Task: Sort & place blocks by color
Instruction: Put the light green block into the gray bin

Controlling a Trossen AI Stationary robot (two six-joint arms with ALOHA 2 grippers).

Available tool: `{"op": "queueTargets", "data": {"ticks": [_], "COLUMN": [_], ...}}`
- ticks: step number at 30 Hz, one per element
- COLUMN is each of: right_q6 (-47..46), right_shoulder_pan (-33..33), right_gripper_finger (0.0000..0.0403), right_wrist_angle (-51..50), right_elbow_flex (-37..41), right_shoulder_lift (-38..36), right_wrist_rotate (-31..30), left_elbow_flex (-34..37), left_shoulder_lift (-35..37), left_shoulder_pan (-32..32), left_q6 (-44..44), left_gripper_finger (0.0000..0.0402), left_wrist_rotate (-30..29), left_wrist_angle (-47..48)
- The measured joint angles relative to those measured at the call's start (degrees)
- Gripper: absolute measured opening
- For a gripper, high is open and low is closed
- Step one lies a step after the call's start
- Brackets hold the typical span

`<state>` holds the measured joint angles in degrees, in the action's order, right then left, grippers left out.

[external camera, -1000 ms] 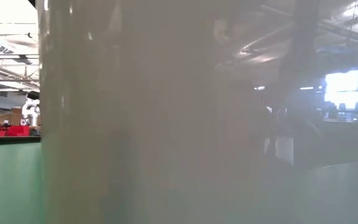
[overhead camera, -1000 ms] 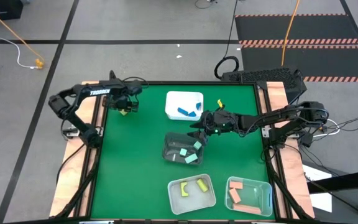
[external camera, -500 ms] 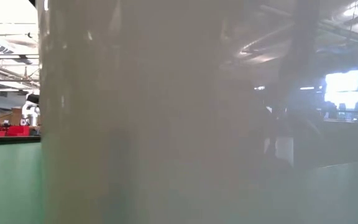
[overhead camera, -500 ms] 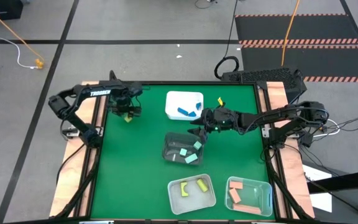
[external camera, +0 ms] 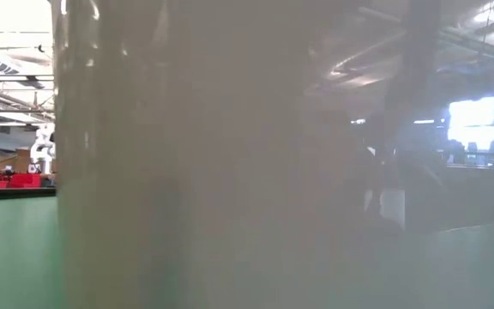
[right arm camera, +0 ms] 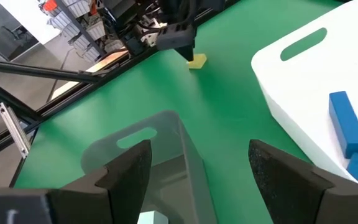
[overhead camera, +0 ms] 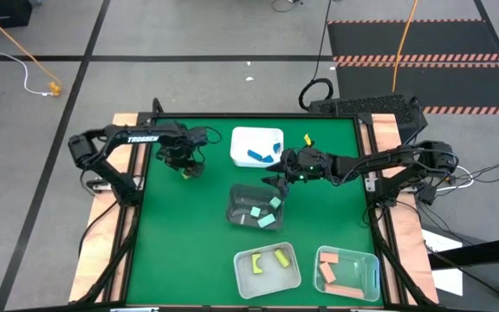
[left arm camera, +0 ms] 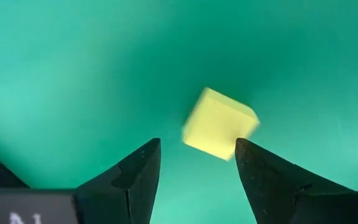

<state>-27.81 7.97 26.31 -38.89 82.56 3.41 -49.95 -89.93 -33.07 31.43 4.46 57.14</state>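
In the high view we see the left gripper (overhead camera: 187,166) in the upper left part of the green table (overhead camera: 180,225), just left of the white tub (overhead camera: 256,146), with a yellow cube (overhead camera: 186,172) right beneath it. In the left wrist view that yellow cube (left arm camera: 219,124) sits tilted between the two dark fingers (left arm camera: 129,180), which stand apart on either side of it; we cannot tell whether it rests on the mat or is already off it. The right gripper (overhead camera: 277,184) hangs at the centre of the frame, over the upper right edge of the clear tub (overhead camera: 254,206), its fingers (right arm camera: 126,168) spread wide in the right wrist view. Blue blocks (overhead camera: 262,156) lie in the white tub, mint green blocks (overhead camera: 267,214) in the clear tub. At the bottom of the frame a second white tub (overhead camera: 267,269) holds yellow blocks (overhead camera: 268,260), and to its right a clear tub (overhead camera: 347,272) holds salmon pink blocks (overhead camera: 332,269). One small yellow piece (overhead camera: 307,141) sits on the right gripper's wrist. The low view is almost wholly filled by a pale tub wall (external camera: 230,154).
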Motion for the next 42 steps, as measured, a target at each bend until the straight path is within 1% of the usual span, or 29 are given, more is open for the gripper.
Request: {"op": "queueTargets", "data": {"ticks": [3,8,10,12,15,16,24,30,35,39,42], "right_q6": [0.0,0.0,0.0,0.0,-0.2,-0.6,-1.9,-2.0,-2.0,-2.0,-2.0], "right_shoulder_pan": [0.0,0.0,0.0,0.0,0.0,0.0,-0.1,-0.1,-0.1,-0.1,-0.1], "right_gripper_finger": [0.0260,0.0260,0.0260,0.0260,0.0260,0.0260,0.0260,0.0260,0.0260,0.0260,0.0260], "right_wrist_angle": [0.0,0.0,0.0,0.0,0.0,0.0,0.0,0.0,0.0,0.0,0.0], "right_elbow_flex": [0.0,0.0,0.0,0.0,0.0,0.0,0.0,0.0,0.0,0.0,0.0], "right_shoulder_lift": [0.0,0.0,0.0,0.0,0.0,0.0,0.0,0.0,0.0,0.0,0.0], "right_wrist_rotate": [1.4,1.4,1.4,1.4,1.4,1.4,1.4,1.4,1.4,1.4,1.4], "left_elbow_flex": [0.0,-0.1,-0.1,-0.1,-0.1,-0.1,-0.1,-0.1,-0.2,0.4,1.1], "left_shoulder_lift": [0.0,0.0,0.0,0.0,0.1,0.1,0.1,0.1,-0.5,-1.1,-1.8], "left_shoulder_pan": [2.7,5.9,6.1,6.0,6.0,6.1,6.2,7.3,9.0,9.8,10.0], "left_q6": [-4.9,-10.9,-12.2,-13.2,-14.4,-14.6,-12.7,-15.5,-18.2,-18.3,-17.4], "left_gripper_finger": [0.0209,0.0209,0.0209,0.0209,0.0209,0.0209,0.0209,0.0209,0.0209,0.0209,0.0209], "left_wrist_rotate": [-0.9,-10.9,-12.2,-11.0,-5.6,-4.6,-4.0,0.1,-0.4,-2.9,-3.5], "left_wrist_angle": [-0.3,-0.5,-1.6,-3.7,-6.7,-7.3,-7.3,-7.3,-7.9,-9.2,-11.4]}}
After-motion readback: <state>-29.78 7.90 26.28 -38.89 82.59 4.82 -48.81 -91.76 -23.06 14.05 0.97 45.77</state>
